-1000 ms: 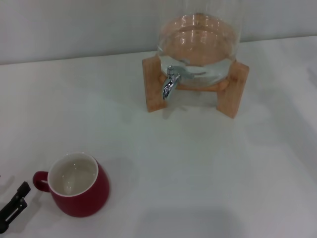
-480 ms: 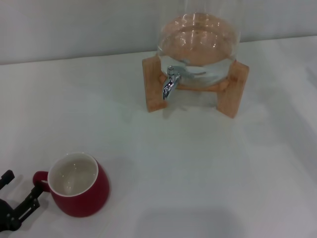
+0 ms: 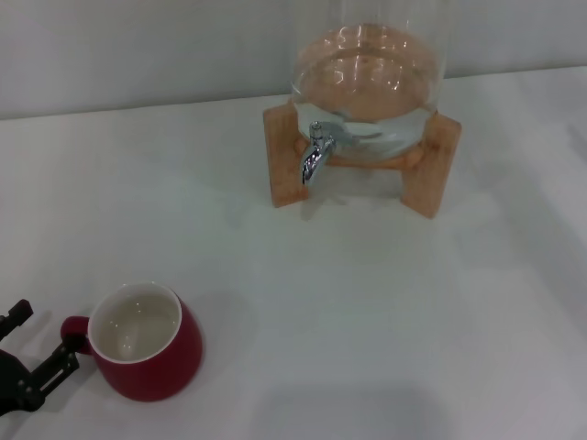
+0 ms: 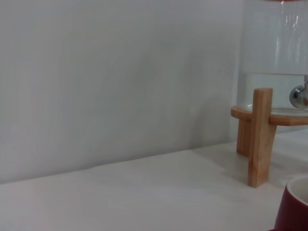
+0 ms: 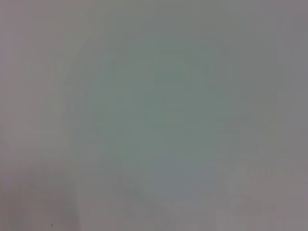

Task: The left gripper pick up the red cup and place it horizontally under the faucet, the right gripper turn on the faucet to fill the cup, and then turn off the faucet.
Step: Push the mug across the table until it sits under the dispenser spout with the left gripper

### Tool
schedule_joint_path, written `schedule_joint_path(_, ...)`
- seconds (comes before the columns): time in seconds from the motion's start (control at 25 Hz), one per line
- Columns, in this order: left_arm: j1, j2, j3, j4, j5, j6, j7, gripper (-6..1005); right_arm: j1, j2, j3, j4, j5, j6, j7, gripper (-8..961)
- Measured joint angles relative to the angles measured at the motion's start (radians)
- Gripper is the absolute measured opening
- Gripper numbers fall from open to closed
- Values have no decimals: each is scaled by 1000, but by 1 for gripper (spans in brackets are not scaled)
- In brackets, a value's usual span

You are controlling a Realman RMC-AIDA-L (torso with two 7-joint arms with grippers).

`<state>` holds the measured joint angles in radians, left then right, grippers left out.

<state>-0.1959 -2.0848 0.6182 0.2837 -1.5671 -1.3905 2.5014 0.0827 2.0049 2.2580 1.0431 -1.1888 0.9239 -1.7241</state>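
The red cup [image 3: 147, 344] stands upright on the white table at the near left, white inside, its loop handle pointing left. An edge of it shows in the left wrist view [image 4: 294, 209]. My left gripper [image 3: 35, 346] is at the lower left corner, its black fingers spread open just left of the handle, one fingertip close to it. The chrome faucet [image 3: 316, 151] hangs from the glass dispenser [image 3: 367, 78] in its wooden stand [image 3: 284, 156] at the back; a bit of it shows in the left wrist view [image 4: 299, 96]. My right gripper is out of view.
The white table [image 3: 367, 321] stretches between the cup and the dispenser. A pale wall [image 3: 138, 46] runs behind the table. The right wrist view shows only a blank grey surface.
My left gripper has come further into view at the lower left and its open fingers are now beside the cup's handle. The cup and dispenser have not moved.
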Motion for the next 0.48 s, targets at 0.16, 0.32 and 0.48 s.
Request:
schedule_joint_path(0.16,-5,0,0,0,1,2,-1,644,-1,0,0,0,0,0,0,631)
schedule_joint_path(0.32,-7,0,0,0,1,2,-2,638,-2,0,0,0,2,-1,0,631)
schedule_joint_path(0.48,-10,0,0,0,2,2,-3,632,-1,0,0,0,3,-3,0,631)
